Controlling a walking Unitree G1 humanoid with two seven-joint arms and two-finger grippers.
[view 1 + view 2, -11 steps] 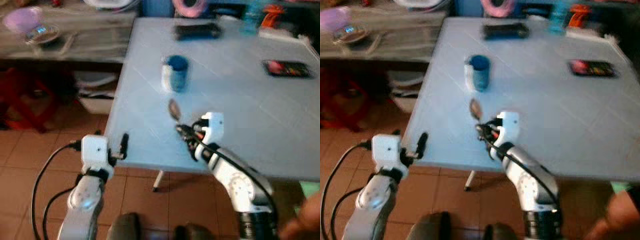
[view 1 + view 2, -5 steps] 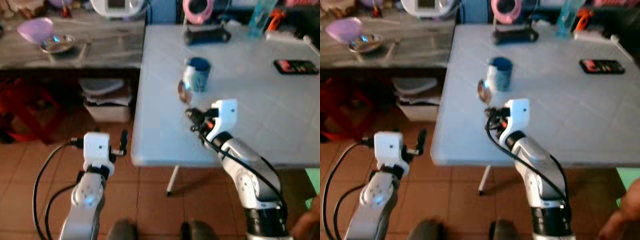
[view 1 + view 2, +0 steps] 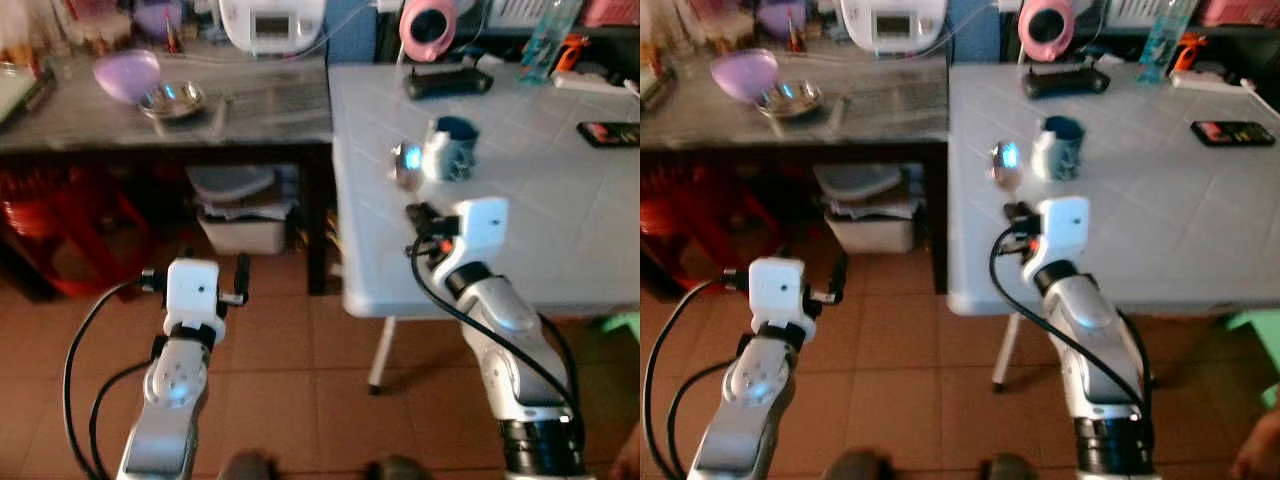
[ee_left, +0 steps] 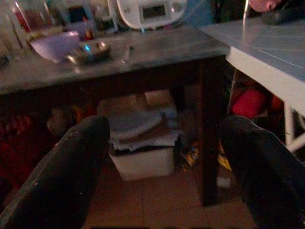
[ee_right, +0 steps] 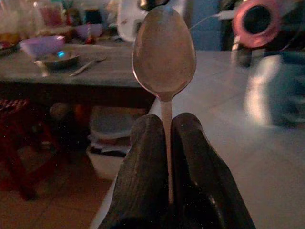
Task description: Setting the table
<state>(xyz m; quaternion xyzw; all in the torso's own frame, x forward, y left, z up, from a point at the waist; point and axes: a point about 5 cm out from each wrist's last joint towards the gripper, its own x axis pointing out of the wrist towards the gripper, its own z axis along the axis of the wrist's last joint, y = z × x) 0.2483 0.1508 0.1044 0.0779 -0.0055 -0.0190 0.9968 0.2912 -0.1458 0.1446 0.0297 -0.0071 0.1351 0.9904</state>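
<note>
Upright, spoon [image 5: 164, 50] pinched in right pincer [image 5: 164, 138].

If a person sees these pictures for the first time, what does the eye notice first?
First, the right gripper, over the near left corner of the white table, pinching a metal spoon by its handle with the bowl raised. Just beyond it stands a blue mug. On the grey counter to the left sit a purple bowl and a steel dish.

A home kitchen: rice cooker [image 3: 272, 22] and bowls [image 3: 127, 76] on a counter [image 3: 250, 105], tiled floor [image 3: 280, 380].
</note>
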